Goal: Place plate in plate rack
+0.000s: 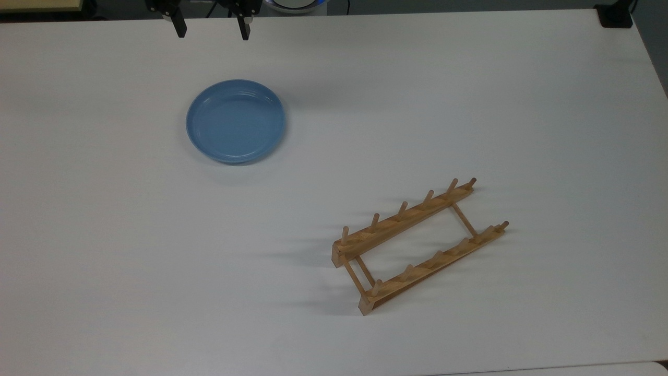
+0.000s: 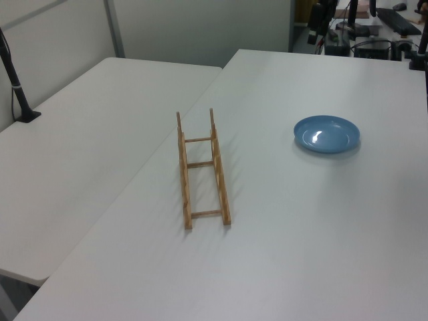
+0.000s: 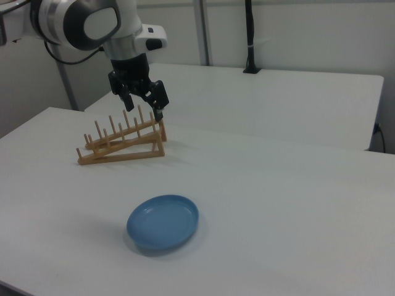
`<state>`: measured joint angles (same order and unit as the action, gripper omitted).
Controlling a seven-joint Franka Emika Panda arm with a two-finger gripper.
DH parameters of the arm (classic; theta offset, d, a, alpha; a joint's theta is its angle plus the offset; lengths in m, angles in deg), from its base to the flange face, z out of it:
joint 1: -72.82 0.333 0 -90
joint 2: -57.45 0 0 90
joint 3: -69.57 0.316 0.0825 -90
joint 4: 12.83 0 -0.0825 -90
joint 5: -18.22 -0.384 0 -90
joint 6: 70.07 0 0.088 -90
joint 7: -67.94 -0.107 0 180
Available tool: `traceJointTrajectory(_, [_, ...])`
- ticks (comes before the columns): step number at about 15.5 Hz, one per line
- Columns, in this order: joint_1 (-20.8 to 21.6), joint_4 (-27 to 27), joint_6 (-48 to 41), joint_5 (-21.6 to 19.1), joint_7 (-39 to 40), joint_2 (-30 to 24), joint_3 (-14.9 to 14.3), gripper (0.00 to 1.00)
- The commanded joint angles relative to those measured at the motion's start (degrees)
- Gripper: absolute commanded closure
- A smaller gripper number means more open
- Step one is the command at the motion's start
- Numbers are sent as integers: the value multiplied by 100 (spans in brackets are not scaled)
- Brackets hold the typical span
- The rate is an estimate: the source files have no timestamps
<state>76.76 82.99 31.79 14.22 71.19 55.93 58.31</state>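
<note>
The rack (image 1: 419, 245) stands on the white table (image 1: 469, 104) with nothing between its pegs: two wooden rails joined by thin crossbars, each rail with a row of upright pegs, all slots bare. The plate (image 1: 236, 121) lies flat on the table, right side up and holding nothing, well apart from the rack; in the top view it is up and to the left of the rack, in the left view (image 2: 326, 134) to the right of the rack (image 2: 202, 171) and farther back, in the right view (image 3: 163, 222) nearer the camera than the rack (image 3: 121, 143). The gripper (image 1: 211, 31) hangs above the table with its jaws spread wide and nothing between them, its two dark fingers (image 1: 178, 25) pointing down; in the top view it is beyond the plate, near the table's far edge, farther from the rack than the plate is. In the right view the gripper (image 3: 143, 103) hangs from the white arm (image 3: 92, 21) in the air, clear of the plate. Bare tabletop lies all around the rack and between rack and plate. A second white table (image 2: 80, 167) adjoins on the rack's side, away from the plate, with a dark post (image 2: 17, 87) at its far edge.
</note>
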Motion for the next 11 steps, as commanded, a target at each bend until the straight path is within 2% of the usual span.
traceJointTrajectory(1, [9, -80, -175, -83, -87, 4, 18, 0])
traceJointTrajectory(8, [18, -72, -202, -5, 35, -14, 18, 0])
traceJointTrajectory(11, [-17, -98, -202, 153, 525, -23, 18, 0])
